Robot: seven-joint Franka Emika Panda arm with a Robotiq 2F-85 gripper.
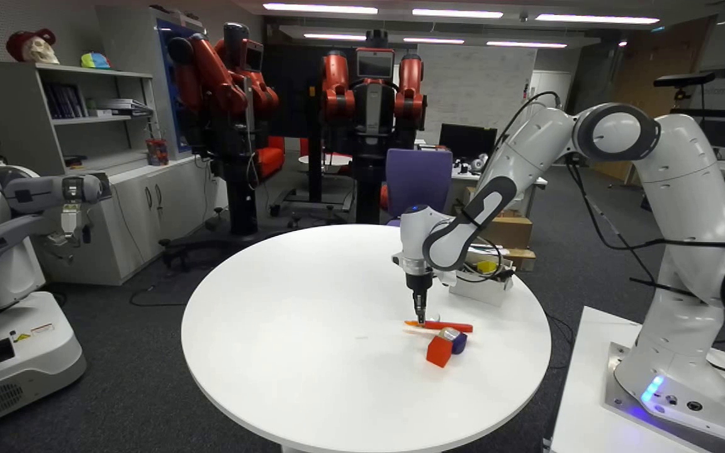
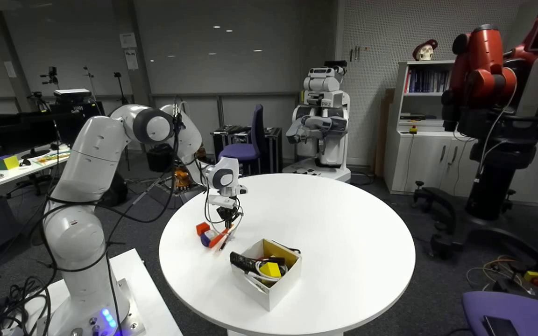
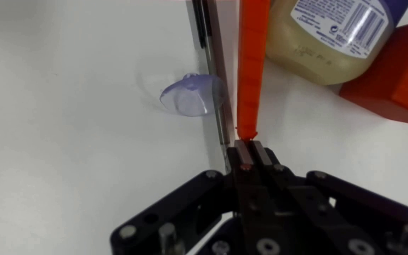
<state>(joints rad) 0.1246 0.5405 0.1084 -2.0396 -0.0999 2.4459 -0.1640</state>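
At twelve o'clock from the hand in the wrist view, a red stick juts, gripped where it narrows, presumably for ease.

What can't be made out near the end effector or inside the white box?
Orange-red stick, gripped end: wrist view, covered by the end effector.
Jar, upper part: wrist view, cut off by top edge.
Label, small print: wrist view, too blurred.
Red block, right part: wrist view, cut by right edge.
White box, bottom: an exterior view, hidden under a yellow block and other items.
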